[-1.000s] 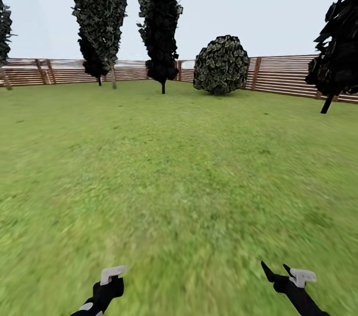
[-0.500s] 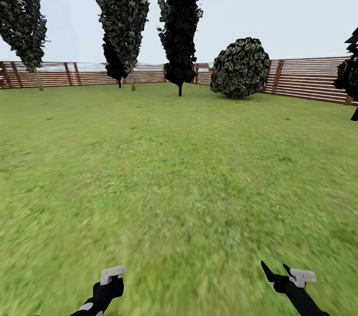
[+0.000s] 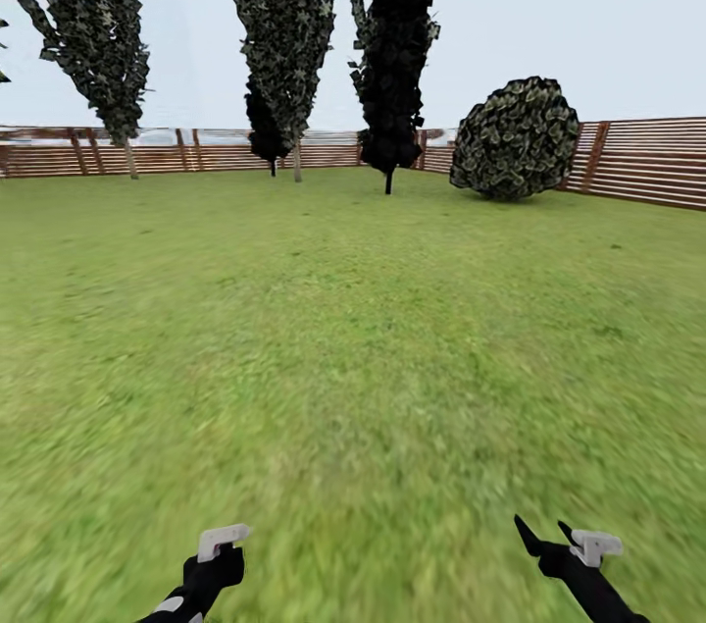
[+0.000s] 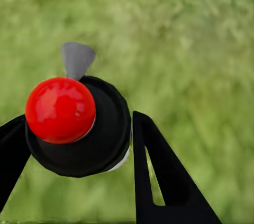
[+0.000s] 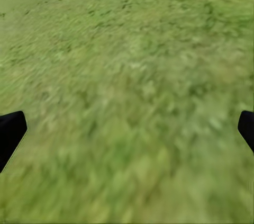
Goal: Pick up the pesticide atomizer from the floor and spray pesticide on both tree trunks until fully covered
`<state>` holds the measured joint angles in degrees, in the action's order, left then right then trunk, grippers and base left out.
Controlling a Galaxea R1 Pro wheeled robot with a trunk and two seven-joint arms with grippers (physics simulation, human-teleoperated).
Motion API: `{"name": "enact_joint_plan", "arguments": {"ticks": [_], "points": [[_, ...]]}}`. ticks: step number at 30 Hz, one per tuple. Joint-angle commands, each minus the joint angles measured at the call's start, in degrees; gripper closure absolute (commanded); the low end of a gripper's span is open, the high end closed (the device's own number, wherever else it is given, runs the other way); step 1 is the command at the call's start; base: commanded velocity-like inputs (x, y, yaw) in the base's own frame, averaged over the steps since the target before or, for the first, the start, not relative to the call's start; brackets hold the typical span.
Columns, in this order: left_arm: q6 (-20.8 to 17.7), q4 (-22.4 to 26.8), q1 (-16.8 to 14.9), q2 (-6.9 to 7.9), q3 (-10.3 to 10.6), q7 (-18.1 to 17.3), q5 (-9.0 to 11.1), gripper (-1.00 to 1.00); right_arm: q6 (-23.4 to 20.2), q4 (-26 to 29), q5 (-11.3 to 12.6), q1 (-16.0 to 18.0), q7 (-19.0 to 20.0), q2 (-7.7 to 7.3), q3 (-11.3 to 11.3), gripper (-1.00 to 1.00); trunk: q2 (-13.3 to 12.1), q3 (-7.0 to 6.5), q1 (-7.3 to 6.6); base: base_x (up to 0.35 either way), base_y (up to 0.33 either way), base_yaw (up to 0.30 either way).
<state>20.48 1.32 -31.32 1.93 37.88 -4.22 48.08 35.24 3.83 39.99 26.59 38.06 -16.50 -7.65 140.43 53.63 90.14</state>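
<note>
Ahead, four trees (image 3: pixel 284 25), one round bush (image 3: pixel 516 139), one fence (image 3: pixel 642 162).

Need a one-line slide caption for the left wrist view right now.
Left gripper shut on the pesticide atomizer, red cap toward the camera, above blurry green grass.

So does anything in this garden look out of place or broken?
Nothing looks damaged or spilled. The lawn lies bare, and the trees, round bush and slatted fence stand upright. The left gripper holds a black bottle with a red ball on top.
</note>
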Motion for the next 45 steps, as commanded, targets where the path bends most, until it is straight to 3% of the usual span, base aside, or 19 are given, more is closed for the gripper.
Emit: {"name": "enact_joint_plan", "arguments": {"ticks": [1, 24, 45], "points": [[0.0, 0.0, 0.01, 0.0, 0.0, 0.01, 0.0, 1.0, 0.0, 0.0, 0.0, -0.02, 0.0, 0.02, 0.0, -1.0, 0.0, 0.0, 0.0, 0.0, 0.0, 0.286], [0.0, 0.0, 0.03, 0.0, 0.0, -0.01, 0.0, 1.0, 0.0, 0.0, 0.0, 0.02, 0.03, 0.06, 0.0, -1.0, 0.0, -0.56, 0.0, 0.0, 0.0, 0.26], [0.0, 0.0, 0.0, 0.0, 0.0, -0.06, 0.0, 1.0, -0.01, -0.05, -0.09, -0.01, 0.12, -0.01, -0.01, -1.0, 0.0, -0.63, 0.0, 0.0, 0.0, 0.032]]}}
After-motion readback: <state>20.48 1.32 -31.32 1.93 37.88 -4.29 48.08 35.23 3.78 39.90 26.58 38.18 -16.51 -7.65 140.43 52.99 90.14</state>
